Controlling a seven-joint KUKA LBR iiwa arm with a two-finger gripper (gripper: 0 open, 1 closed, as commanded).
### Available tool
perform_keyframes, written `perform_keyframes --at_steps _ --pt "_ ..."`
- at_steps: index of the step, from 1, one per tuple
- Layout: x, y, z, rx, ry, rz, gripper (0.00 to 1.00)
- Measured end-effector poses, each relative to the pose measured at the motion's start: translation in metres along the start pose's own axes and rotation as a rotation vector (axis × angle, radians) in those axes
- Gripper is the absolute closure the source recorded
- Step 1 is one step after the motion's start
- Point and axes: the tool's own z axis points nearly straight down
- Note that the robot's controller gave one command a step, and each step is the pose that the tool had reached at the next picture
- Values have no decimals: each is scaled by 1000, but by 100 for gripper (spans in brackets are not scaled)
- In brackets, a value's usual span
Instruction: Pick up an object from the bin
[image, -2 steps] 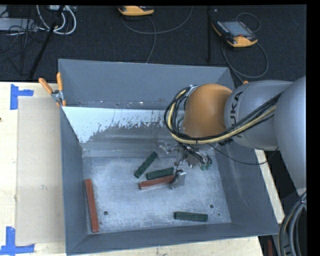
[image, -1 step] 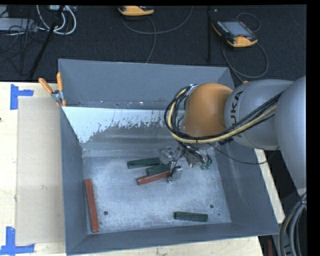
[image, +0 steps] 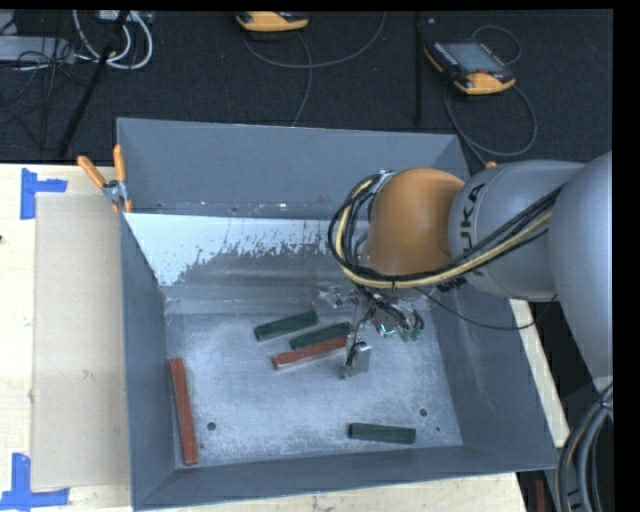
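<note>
1. Grey metal bin (image: 250, 180) is sitting below the camera, holding a few loose flat bars on its floor.
2. A silver arm (image: 520, 230) with an orange cover (image: 410, 220) at its wrist is reaching in over the bin's right edge, and its tool (image: 354, 358) is hanging low over the middle of the floor.
3. The tool is sitting at the right end of a short reddish-brown bar (image: 305, 356), which is lying near the bin's middle; whether the two are touching cannot be told.
4. Whether the tool is released or clenched cannot be told either.
5. A dark green bar (image: 322, 337) is lying just beside the short reddish-brown bar, on the side toward the back wall.
6. A second dark green bar (image: 285, 326) is lying just beyond that one, a little further left.
7. A long reddish-brown bar (image: 182, 410) is lying along the left wall, running toward the front left corner.
8. A third dark green bar (image: 381, 433) is lying near the front edge, toward the right, well apart from the tool.
</note>
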Motion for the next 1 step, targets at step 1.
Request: perform_keyframes --at_steps 1 --pt "0 0 0 0 1 2 100"
